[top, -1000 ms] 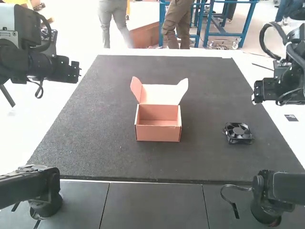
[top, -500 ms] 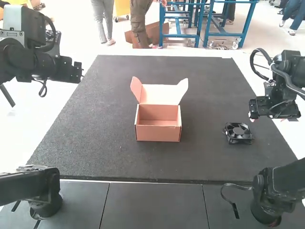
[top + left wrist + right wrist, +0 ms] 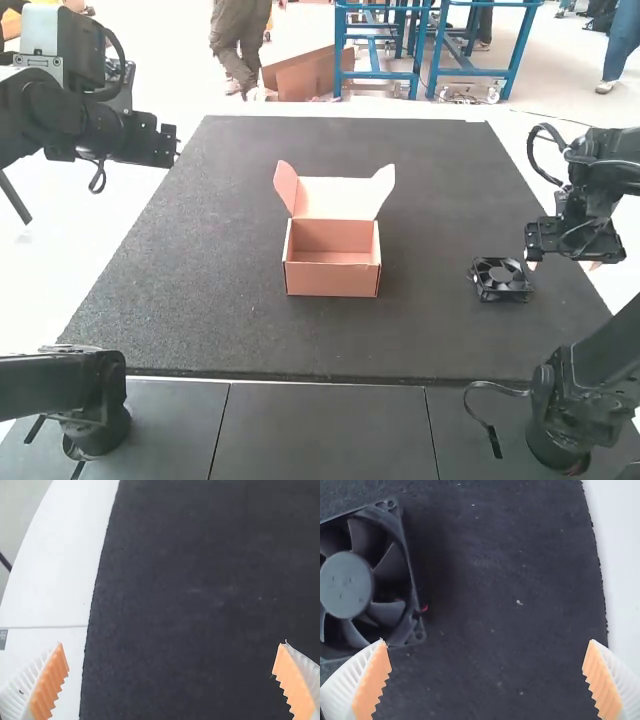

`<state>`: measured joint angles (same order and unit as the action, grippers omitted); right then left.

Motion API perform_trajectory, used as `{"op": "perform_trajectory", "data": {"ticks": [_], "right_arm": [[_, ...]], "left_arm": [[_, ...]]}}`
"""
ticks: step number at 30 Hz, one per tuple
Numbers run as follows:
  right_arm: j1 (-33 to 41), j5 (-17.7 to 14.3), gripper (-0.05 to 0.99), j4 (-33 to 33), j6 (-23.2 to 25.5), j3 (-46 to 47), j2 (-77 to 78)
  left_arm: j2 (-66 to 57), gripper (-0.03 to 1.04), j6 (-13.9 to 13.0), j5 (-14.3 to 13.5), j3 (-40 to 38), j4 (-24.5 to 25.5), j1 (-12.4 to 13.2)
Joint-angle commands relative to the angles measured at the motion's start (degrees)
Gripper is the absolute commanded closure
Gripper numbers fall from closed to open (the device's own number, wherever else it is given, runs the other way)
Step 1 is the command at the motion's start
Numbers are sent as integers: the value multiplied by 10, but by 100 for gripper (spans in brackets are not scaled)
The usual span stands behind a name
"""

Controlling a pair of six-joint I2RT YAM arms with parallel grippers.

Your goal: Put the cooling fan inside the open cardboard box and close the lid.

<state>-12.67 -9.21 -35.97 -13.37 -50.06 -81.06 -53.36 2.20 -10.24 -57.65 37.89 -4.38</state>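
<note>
The black square cooling fan (image 3: 500,278) lies flat on the dark mat, to the right of the open cardboard box (image 3: 332,258). The box's lid (image 3: 338,196) stands up at its back, side flaps spread. My right gripper (image 3: 562,260) hovers just right of the fan and slightly behind it, pointing down. It is open and holds nothing. In the right wrist view the fan (image 3: 365,585) sits off to one side of the open right gripper (image 3: 485,680), near one orange pad (image 3: 370,680). My left gripper (image 3: 168,146) hangs open over the mat's far left edge, the left gripper (image 3: 170,685) empty.
The black mat (image 3: 200,280) covers most of the white table (image 3: 40,270). In the left wrist view, the mat's edge (image 3: 97,605) meets the white table top. Bare mat surrounds the box on all sides.
My right gripper has come down and in from the right edge, to just beside the fan. The left arm barely moved. Box and fan stayed put.
</note>
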Motion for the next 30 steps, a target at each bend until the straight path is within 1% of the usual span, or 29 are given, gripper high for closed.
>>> {"op": "perform_trajectory", "data": {"ticks": [1,5,16,23,30], "right_arm": [[-7,21,5,6,18,-10,-24],[-10,37,5,18,30,-21,-52],[-10,37,5,44,37,-51,-107],[-10,37,5,47,36,-64,-135],[-26,38,5,44,35,-83,-165]], "left_arm": [[-2,4,4,7,-23,-1,5],[-2,4,4,7,-22,3,5],[-3,4,5,7,-23,3,5],[-6,4,5,7,-25,3,5],[-9,4,5,7,-26,3,5]]}}
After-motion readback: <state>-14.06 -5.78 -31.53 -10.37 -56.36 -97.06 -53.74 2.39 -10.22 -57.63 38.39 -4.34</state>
